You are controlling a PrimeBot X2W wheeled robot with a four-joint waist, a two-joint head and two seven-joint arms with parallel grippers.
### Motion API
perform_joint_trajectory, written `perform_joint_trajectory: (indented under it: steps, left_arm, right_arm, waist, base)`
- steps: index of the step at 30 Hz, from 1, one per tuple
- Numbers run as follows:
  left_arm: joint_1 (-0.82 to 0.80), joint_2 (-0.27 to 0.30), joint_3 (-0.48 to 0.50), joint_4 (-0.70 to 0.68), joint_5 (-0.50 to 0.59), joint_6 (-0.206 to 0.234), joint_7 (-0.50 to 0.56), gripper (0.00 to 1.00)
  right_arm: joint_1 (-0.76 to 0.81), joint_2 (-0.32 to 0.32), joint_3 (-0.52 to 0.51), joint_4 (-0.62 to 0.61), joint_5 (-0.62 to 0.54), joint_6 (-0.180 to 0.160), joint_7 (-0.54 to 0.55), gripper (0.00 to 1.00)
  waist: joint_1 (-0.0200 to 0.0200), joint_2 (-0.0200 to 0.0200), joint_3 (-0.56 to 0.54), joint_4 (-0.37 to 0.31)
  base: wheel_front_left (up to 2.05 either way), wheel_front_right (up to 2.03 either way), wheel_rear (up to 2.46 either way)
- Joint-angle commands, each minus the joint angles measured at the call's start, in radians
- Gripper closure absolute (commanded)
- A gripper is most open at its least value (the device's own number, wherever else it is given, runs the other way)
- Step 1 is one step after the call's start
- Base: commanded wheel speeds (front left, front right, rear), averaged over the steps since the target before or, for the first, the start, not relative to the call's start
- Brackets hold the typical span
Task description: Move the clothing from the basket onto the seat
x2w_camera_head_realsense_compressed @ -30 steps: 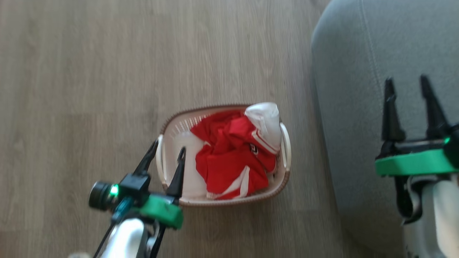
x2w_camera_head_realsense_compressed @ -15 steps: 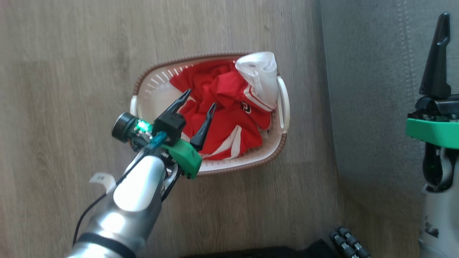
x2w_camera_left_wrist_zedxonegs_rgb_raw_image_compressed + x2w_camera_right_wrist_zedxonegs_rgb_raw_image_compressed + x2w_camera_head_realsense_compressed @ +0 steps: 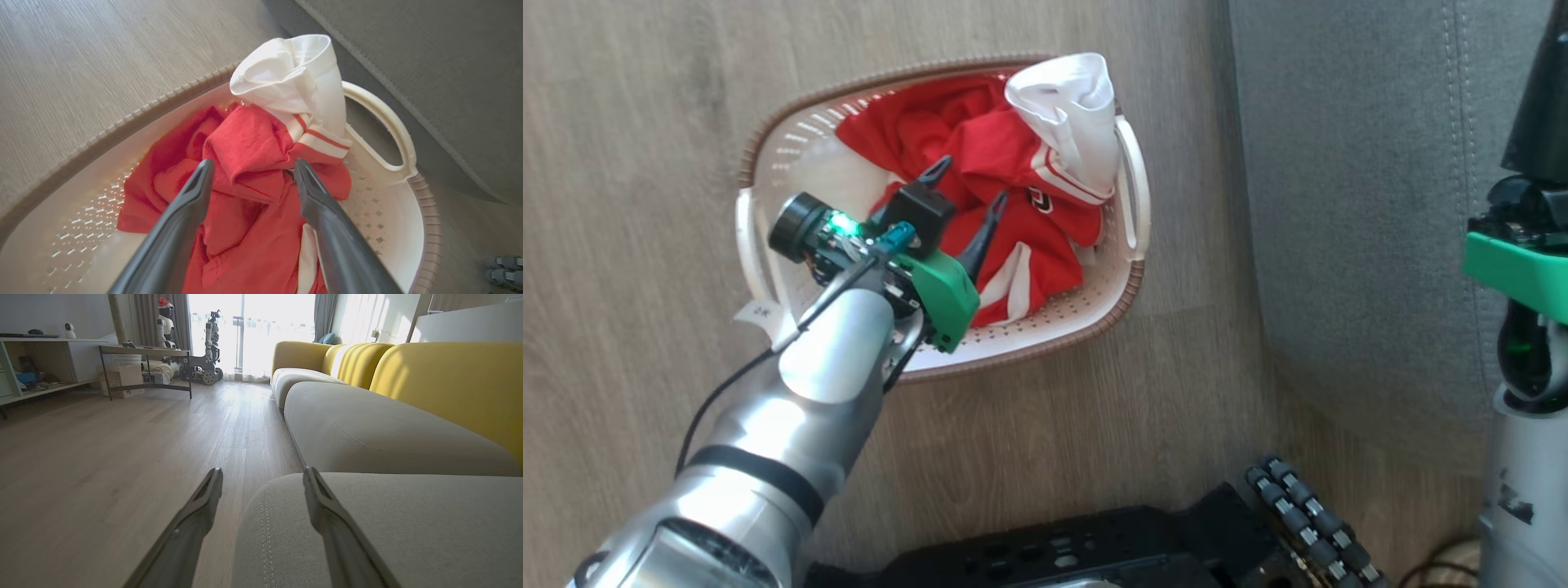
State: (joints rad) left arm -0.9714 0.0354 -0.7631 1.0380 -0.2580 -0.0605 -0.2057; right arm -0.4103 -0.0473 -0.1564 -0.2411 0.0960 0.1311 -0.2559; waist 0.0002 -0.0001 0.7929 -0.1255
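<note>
Left wrist view: left end effector, fingers apart, straddles the clothing in the basket

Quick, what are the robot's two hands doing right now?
Left gripper: open, holding nothing, poised at the clothing.
Right gripper: open, empty.
</note>
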Motion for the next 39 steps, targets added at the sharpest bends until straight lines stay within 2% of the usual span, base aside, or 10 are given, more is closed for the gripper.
perform_joint_trajectory:
  steps: [1,9,19,20,21,22,23,32,38,39]
  left_arm:
    - [0.005,0.015,0.009,-0.004,-0.005,0.006,0.003,0.0]
    - [-0.078,0.015,-0.001,0.128,-0.023,0.039,-0.008,0.0]
    - [-0.149,0.016,-0.001,0.203,-0.04,0.035,-0.022,0.0]
    - [-0.154,0.016,-0.004,0.202,-0.04,0.033,-0.025,0.07]
    - [-0.157,0.015,-0.008,0.199,-0.041,0.031,-0.029,0.46]
    - [-0.159,0.015,-0.011,0.195,-0.043,0.028,-0.032,0.62]
    - [-0.159,0.015,-0.015,0.19,-0.046,0.023,-0.034,1.0]
    - [-0.132,0.015,-0.056,0.122,-0.086,0.004,-0.048,1.0]
    - [-0.095,0.015,-0.075,0.109,-0.12,0.002,-0.052,1.0]
    - [-0.081,0.015,-0.079,0.099,-0.136,0.002,-0.053,1.0]
  right_arm:
    - [0.002,-0.003,0.015,-0.042,0.011,0.0,-0.006,0.0]
    - [0.002,-0.003,0.018,-0.077,0.046,0.0,-0.006,0.0]
    - [-0.009,-0.003,0.029,-0.084,0.077,0.0,-0.006,0.0]
    - [-0.009,-0.003,0.028,-0.085,0.078,0.0,-0.006,0.0]
    - [-0.009,-0.003,0.028,-0.084,0.079,0.0,-0.006,0.0]
    - [-0.009,-0.003,0.028,-0.082,0.08,0.0,-0.006,0.0]
    - [-0.01,-0.003,0.029,-0.08,0.082,0.0,-0.006,0.0]
    - [-0.009,-0.003,0.04,-0.048,0.088,0.0,-0.006,0.0]
    - [0.007,-0.003,0.053,0.001,0.084,0.0,-0.006,0.0]
    - [0.016,-0.003,0.056,0.023,0.074,0.0,-0.006,0.0]
  waist:
    - [-0.0002,0.0001,0.019,-0.019]
    - [-0.0002,0.0001,0.063,-0.052]
    - [-0.0002,0.0001,0.09,-0.084]
    - [-0.0002,0.0001,0.09,-0.085]
    - [-0.0002,0.0001,0.09,-0.086]
    - [-0.0002,0.0001,0.088,-0.088]
    - [-0.0002,0.0001,0.086,-0.089]
    - [-0.0002,0.0001,0.031,-0.074]
    - [-0.0002,0.0001,-0.059,-0.049]
    - [-0.0002,0.0001,-0.101,-0.037]
  base:
    - [0.0,0.0,0.0]
    - [0.0,0.0,0.0]
    - [0.0,0.0,0.0]
    - [0.0,0.0,0.0]
    - [0.0,0.0,0.0]
    - [0.0,0.0,0.0]
    - [0.0,0.0,0.0]
    - [0.0,0.0,0.0]
    - [0.0,0.0,0.0]
    - [0.0,0.0,0.0]
